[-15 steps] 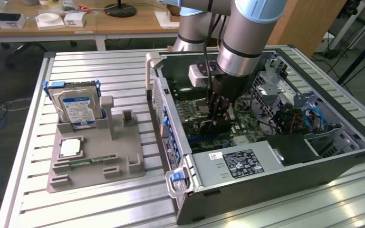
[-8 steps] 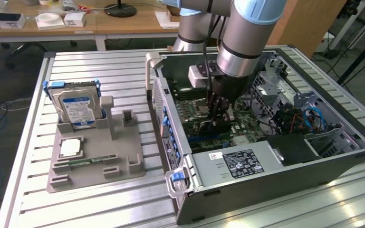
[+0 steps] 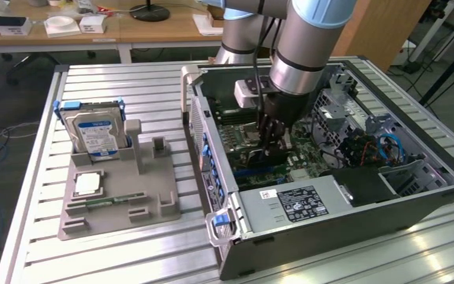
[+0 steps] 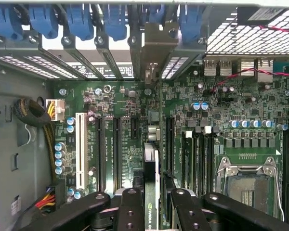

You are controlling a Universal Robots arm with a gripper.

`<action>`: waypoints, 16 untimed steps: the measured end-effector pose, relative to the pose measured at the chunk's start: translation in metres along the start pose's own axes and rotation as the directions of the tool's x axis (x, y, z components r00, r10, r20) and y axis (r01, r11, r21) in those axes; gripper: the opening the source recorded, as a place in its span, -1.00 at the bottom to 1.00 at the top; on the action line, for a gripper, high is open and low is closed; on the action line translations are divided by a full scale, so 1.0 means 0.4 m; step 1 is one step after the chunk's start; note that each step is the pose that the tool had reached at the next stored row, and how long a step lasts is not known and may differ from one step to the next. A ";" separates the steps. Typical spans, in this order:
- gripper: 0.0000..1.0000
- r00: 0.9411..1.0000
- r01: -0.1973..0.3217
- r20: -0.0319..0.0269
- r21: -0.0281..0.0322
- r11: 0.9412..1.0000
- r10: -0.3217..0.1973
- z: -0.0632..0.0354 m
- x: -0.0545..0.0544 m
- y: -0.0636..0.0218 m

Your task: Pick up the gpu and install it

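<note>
My gripper (image 3: 273, 148) reaches down into the open computer case (image 3: 353, 236), just above the green motherboard (image 4: 125, 139). Its black fingers (image 4: 130, 209) are shut on the gpu (image 4: 151, 168), which I see edge-on in the wrist view as a thin dark card with a green edge. The card's silver end bracket (image 4: 158, 45) stands against the case's rear slot openings, between the blue latches (image 4: 77, 19). The gpu hangs in line with a black expansion slot (image 4: 169, 139); whether it touches the slot I cannot tell.
At the exterior view's left, a grey holder (image 3: 120, 210) carries a silver hard drive (image 3: 97, 133), a processor chip (image 3: 87, 183) and a memory stick (image 3: 109, 201). Inside the case are the power supply (image 3: 306, 204), a processor socket (image 4: 248, 185) and cable bundles (image 4: 33, 113).
</note>
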State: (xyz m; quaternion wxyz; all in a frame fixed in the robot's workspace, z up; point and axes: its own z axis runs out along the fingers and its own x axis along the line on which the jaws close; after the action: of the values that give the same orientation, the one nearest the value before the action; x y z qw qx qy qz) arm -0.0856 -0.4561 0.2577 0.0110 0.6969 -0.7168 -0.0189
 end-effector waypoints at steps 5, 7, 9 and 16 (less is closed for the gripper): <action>-0.47 1.000 0.000 0.000 0.001 1.000 0.000 0.002 0.000 0.011; -0.47 1.000 0.000 0.000 0.001 1.000 0.000 0.004 0.000 0.011; -0.47 1.000 0.000 -0.001 0.001 1.000 0.000 0.005 0.000 0.011; -0.47 1.000 0.000 0.000 0.001 1.000 0.000 0.008 0.000 0.011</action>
State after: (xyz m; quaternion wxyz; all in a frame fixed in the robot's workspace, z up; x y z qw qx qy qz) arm -0.0901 -0.4559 0.2546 0.0107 0.6968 -0.7170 -0.0183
